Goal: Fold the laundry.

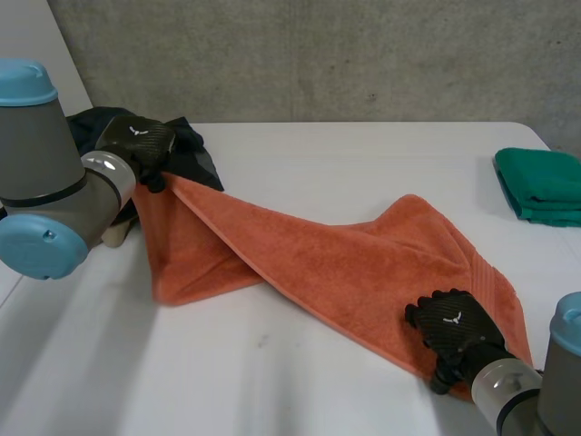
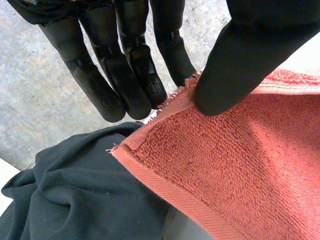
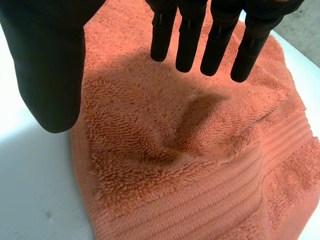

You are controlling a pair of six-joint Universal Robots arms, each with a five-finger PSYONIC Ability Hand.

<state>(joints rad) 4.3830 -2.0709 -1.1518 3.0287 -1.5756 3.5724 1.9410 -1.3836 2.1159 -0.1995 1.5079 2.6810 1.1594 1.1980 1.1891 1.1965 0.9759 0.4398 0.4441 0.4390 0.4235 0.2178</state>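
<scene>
My left hand (image 1: 136,141) pinches the towel (image 1: 345,263) corner, right hand (image 1: 452,322) open over the far end: pull taut, fold straight.

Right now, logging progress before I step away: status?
Left hand pinching towel corner, lifted. Right hand open over towel's other end. Dark cloth under the lifted corner.

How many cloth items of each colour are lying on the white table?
orange towel: 1
dark garment: 1
green folded pile: 1 (how many pieces it holds cannot be told)
beige cloth under the dark garment: 1
Total: at least 4
</scene>
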